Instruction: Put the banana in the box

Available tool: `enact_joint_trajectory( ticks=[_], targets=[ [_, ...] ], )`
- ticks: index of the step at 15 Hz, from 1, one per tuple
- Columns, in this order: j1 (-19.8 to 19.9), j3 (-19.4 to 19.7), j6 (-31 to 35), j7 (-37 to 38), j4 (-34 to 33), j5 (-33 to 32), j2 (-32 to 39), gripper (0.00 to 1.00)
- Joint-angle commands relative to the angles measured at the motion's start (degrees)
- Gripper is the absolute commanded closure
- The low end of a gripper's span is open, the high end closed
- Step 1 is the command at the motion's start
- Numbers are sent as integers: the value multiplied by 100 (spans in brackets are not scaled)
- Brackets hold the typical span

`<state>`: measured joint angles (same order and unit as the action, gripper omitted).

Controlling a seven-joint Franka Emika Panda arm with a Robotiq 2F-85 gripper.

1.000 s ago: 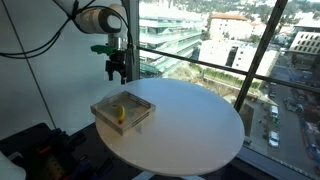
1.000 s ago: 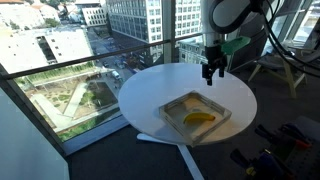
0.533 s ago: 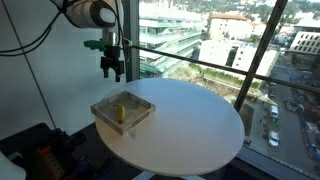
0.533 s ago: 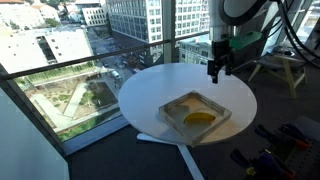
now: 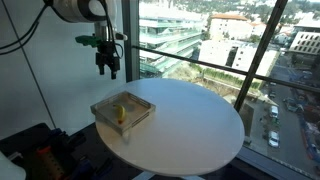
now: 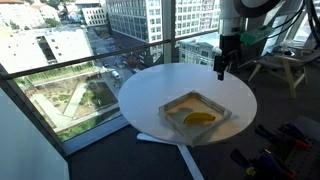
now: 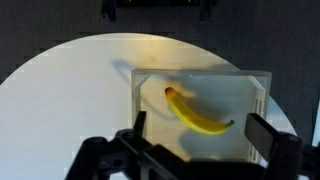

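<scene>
You're in a high-rise office or lab.
Floor-to-ceiling windows (image 6: 62,95) over city buildings (image 6: 132,20); round white table (image 5: 200,125).

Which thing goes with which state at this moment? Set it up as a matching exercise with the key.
Things
1. small curved yellow banana
2. shallow square tan wooden-looking box
3. round white table
4. robot hand

States
A. in the air, open, holding nothing
B. carries the box
C. lies inside the box
D. stands near the table's edge

Pairs: 1-C; 2-D; 3-B; 4-A
</scene>
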<state>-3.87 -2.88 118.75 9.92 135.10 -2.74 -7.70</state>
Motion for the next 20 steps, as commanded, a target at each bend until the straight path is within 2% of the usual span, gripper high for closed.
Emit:
enact_joint_trajectory(
  ticks=[1,9,20],
  targets=[
    [30,-45,282,31,413,101,-512,0],
    [71,-32,539,15,786,120,-1051,0],
    [188,13,174,-14,620,219,-1319,0]
  ],
)
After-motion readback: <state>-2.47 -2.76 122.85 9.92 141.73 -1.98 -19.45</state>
